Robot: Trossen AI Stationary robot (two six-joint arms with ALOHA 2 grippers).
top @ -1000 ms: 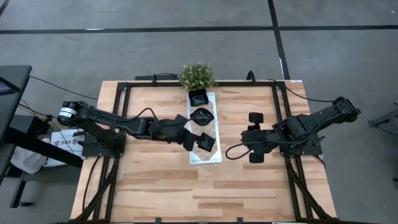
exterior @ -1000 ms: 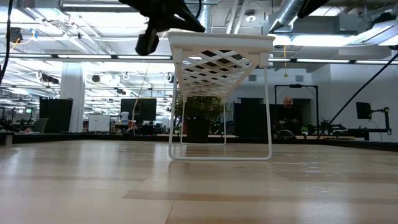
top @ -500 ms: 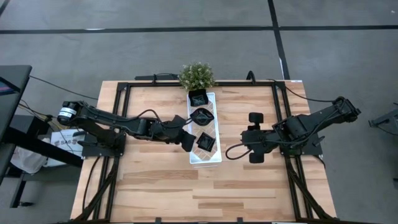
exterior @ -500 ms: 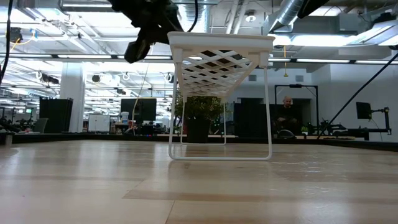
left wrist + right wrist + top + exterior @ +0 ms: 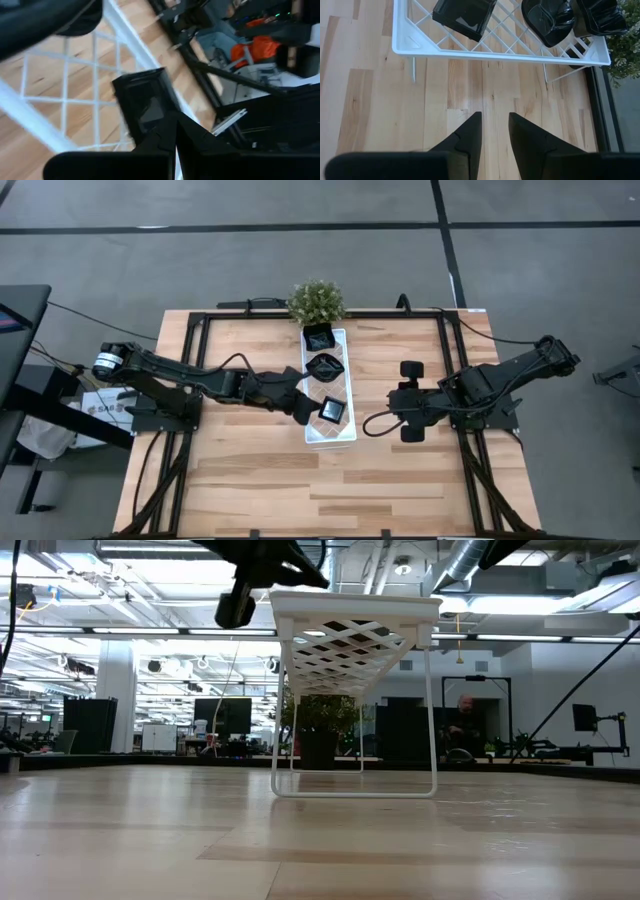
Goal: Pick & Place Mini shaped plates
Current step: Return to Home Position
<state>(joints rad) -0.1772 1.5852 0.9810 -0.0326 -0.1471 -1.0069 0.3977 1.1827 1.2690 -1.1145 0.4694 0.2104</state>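
Three small glossy black plates lie on the white lattice tray (image 5: 345,435): a square one (image 5: 331,409) at its near end, a wavy one (image 5: 325,366) in the middle and a third (image 5: 319,336) at the far end. My left gripper (image 5: 308,409) is shut at the tray's left rim, with its tips right beside the square plate (image 5: 142,102). My right gripper (image 5: 400,400) waits open over the table to the right of the tray, and its wrist view shows the tray (image 5: 470,52) with the square plate (image 5: 465,15). My left gripper comes slanting down from the table's left, its shut fingertips (image 5: 165,132) at the near edge of the square plate (image 5: 131,131). I cannot tell whether they touch it. The plate lies flat on the tray's lattice.
A small potted plant (image 5: 317,302) stands at the tray's far end. The tray stands raised on thin white legs (image 5: 432,720). Bare wooden tabletop (image 5: 260,480) lies near and on both sides of the tray. Black frame rails run along the table's edges.
My left gripper drew back a little toward the table's left and dipped, then came back up to the tray's rim. The square plate, which stood turned and tipped at the gripper, now lies flat but still askew on the tray's near end.
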